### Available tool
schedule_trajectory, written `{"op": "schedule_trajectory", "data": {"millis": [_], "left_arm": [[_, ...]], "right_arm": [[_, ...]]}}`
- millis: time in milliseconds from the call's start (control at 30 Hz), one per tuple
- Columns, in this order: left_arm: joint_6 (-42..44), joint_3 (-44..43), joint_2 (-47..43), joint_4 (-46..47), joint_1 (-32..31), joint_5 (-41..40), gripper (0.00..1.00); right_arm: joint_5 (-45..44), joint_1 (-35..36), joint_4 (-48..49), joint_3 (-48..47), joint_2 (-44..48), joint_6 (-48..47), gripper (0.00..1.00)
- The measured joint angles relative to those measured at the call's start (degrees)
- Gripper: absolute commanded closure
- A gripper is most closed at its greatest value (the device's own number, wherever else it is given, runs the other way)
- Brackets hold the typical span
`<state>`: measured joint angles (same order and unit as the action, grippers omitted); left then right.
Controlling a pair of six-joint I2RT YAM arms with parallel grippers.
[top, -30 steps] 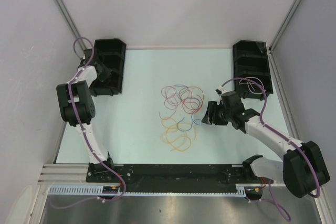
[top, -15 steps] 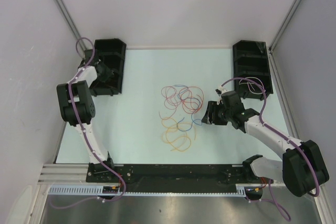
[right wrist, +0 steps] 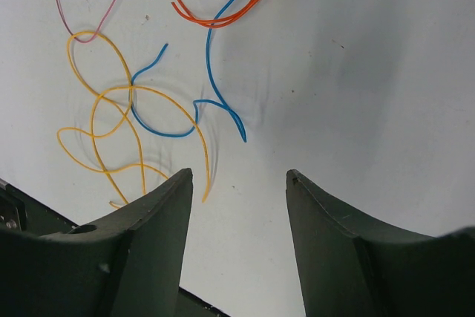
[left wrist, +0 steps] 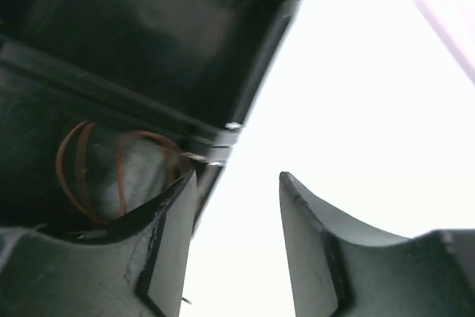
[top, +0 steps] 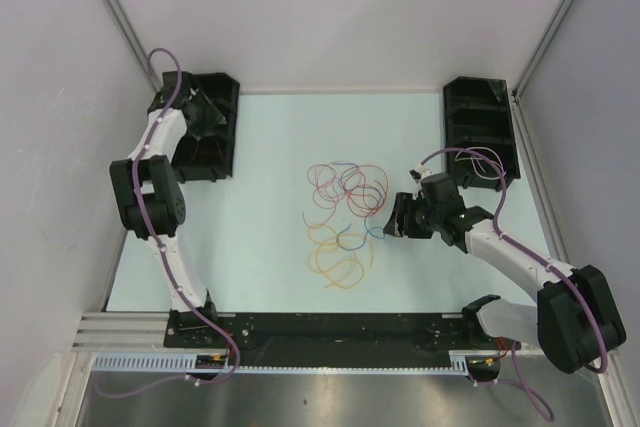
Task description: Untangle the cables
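Note:
The cables [top: 345, 215] lie in loose, overlapping loops at the middle of the table: red, orange, blue and pink. My right gripper [top: 392, 219] hovers open just right of the pile. In the right wrist view a blue cable [right wrist: 211, 72] ends just ahead of the right gripper [right wrist: 239, 176], with a yellow-orange cable [right wrist: 111, 120] to its left and a red-orange one [right wrist: 215, 5] beyond. My left gripper [top: 203, 112] is over the black left bin [top: 222, 97]. In the left wrist view the left gripper [left wrist: 236, 180] is open and empty. An orange cable [left wrist: 78, 172] lies coiled inside the bin.
A second black bin [top: 480, 107] stands at the back right corner of the table. Grey walls close in both sides and the back. The arm bases sit on the dark rail [top: 330, 327] at the near edge.
My left gripper has opened and shifted toward the back end of the left bin. The right arm and the pile of cables have stayed where they were.

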<state>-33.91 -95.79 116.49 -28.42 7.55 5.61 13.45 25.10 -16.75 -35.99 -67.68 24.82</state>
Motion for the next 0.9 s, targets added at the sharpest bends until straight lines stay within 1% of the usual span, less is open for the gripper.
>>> {"op": "schedule_trajectory", "data": {"millis": [233,333,433,533,567,600,767,867,900], "left_arm": [[0.02,-10.67,0.26,-5.51,-1.66,-0.07,0.46],[0.02,-12.59,0.28,-6.97,-1.70,-0.92,0.46],[0.09,-12.63,0.24,-8.37,-2.01,-2.80,0.46],[0.57,-9.90,-1.11,-8.83,-2.58,-6.36,0.48],[0.87,-7.89,-2.34,-9.07,-3.02,-7.93,0.49],[0.96,-5.81,-3.87,-9.31,-3.63,-9.29,0.51],[1.16,3.02,-10.67,-8.13,-5.64,-13.88,0.54],[1.40,4.63,-11.91,-7.93,-6.03,-16.00,0.56],[1.46,4.63,-11.63,-7.56,-5.92,-16.55,0.58]], "right_arm": [[0.15,0.00,0.00,0.02,-0.20,0.00,0.42],[0.15,0.00,-0.02,0.02,-0.26,-0.02,0.42],[0.15,0.00,0.00,0.02,-0.28,0.00,0.42],[0.17,0.00,0.24,0.02,-0.61,0.00,0.42],[0.20,0.00,0.46,0.02,-0.87,0.00,0.42],[0.35,0.00,0.70,0.02,-1.16,0.00,0.42],[0.59,0.00,1.01,0.09,-1.55,0.00,0.42],[0.59,0.00,1.14,0.11,-1.60,0.00,0.43],[0.59,0.00,1.18,0.11,-1.64,0.02,0.42]]}}
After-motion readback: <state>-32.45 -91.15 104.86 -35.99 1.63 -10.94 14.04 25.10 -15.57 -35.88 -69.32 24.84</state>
